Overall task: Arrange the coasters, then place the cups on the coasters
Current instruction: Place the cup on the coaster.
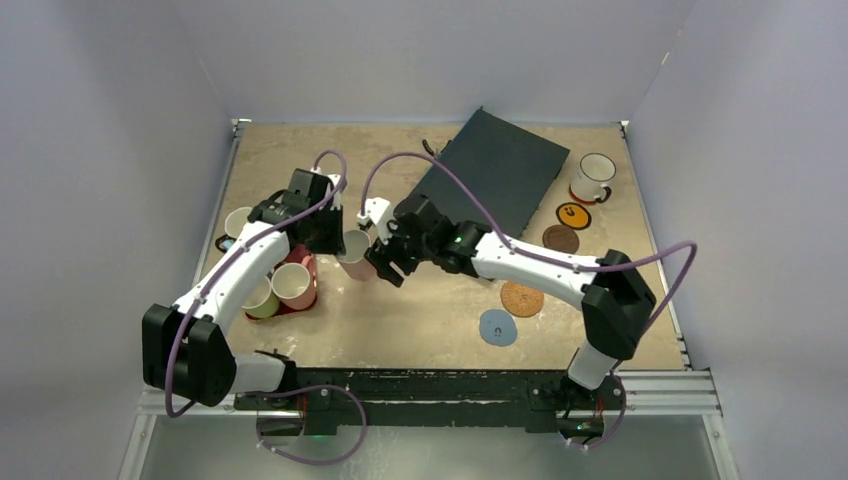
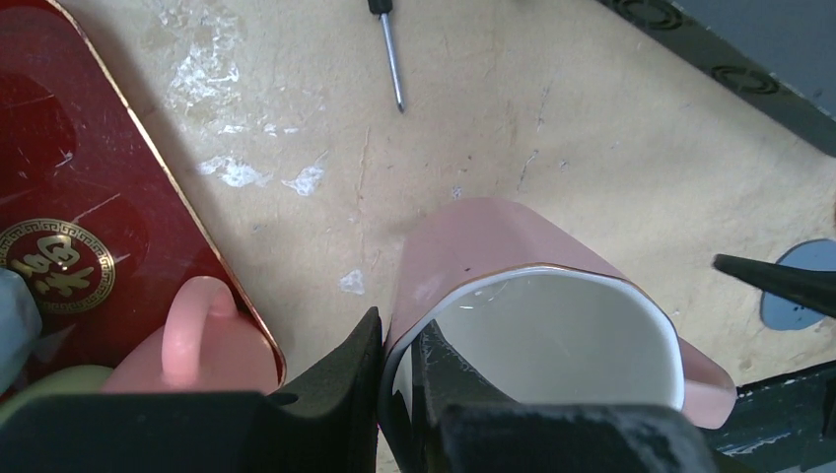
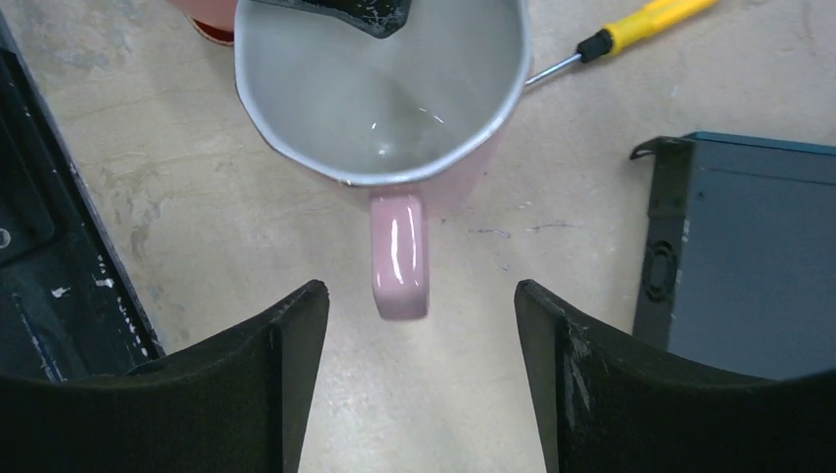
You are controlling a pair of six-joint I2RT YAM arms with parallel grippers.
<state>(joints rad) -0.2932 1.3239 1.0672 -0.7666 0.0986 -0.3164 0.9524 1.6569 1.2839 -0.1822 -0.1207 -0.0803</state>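
Pinching the pink cup [image 2: 493,251] by its rim, the left pincer [image 2: 396,330] is closed; the right pincer [image 3: 419,288] is held wide at the handle; beyond it, a far cup [image 1: 597,177] is seated on a coaster [image 1: 580,197]; most are left.

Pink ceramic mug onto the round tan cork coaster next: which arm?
Right. Right gripper is open at the handle of the pink mug, and the cork coaster lies on its side; left gripper pinches the rim, farther off.

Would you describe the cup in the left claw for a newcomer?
Find the dark red tray on the left of the table. Just right of it is a pink cup, the only one with the left claw pinching its rim.
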